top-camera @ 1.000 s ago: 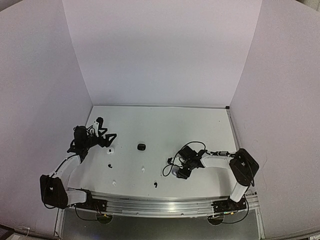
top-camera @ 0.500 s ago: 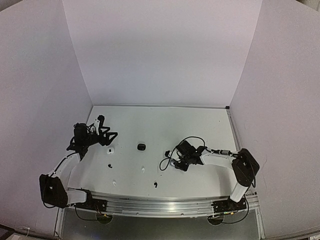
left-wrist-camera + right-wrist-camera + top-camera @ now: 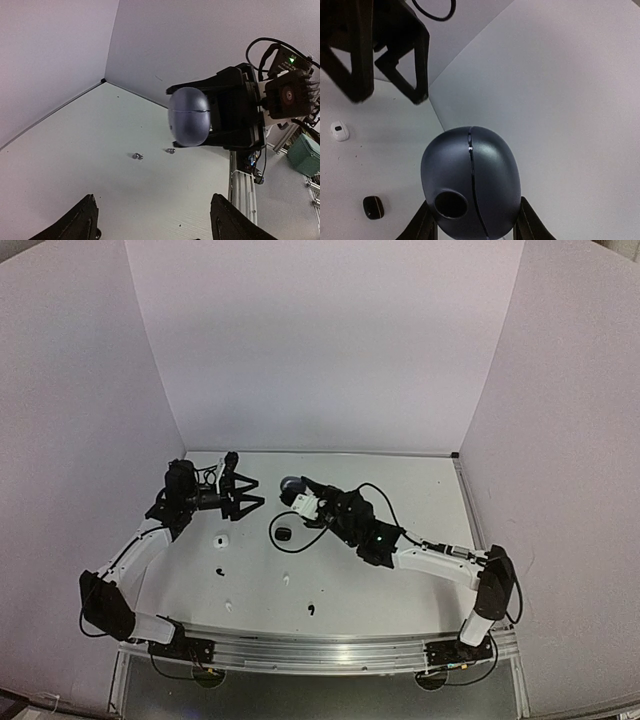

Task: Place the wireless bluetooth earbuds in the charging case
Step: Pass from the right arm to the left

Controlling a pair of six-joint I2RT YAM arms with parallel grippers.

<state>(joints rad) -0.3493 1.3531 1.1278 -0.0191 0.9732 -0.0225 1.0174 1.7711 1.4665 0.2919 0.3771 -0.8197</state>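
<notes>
My right gripper (image 3: pixel 297 492) is shut on a dark grey pebble-like charging case (image 3: pixel 470 182), held in the air with its lid closed, the seam running down its middle. The same grey case (image 3: pixel 189 116) hangs ahead of my left gripper (image 3: pixel 155 226), which is open and empty, a short way off. My left gripper (image 3: pixel 240 496) faces the case from the left. Two silvery grey earbuds (image 3: pixel 137 156) lie on the table under the case. A black earbud (image 3: pixel 219 572) and a white earbud (image 3: pixel 287 579) lie nearer the front.
A black case (image 3: pixel 283 533) and a white case (image 3: pixel 222 539) sit on the table between the arms. Another black earbud (image 3: pixel 311 610) and a white one (image 3: pixel 229 605) lie near the front rail. White walls enclose three sides.
My right gripper shut on the grey case at the right, lifted it and swung it back and left to the table's middle. My left gripper moved right toward it and narrowed slightly.
</notes>
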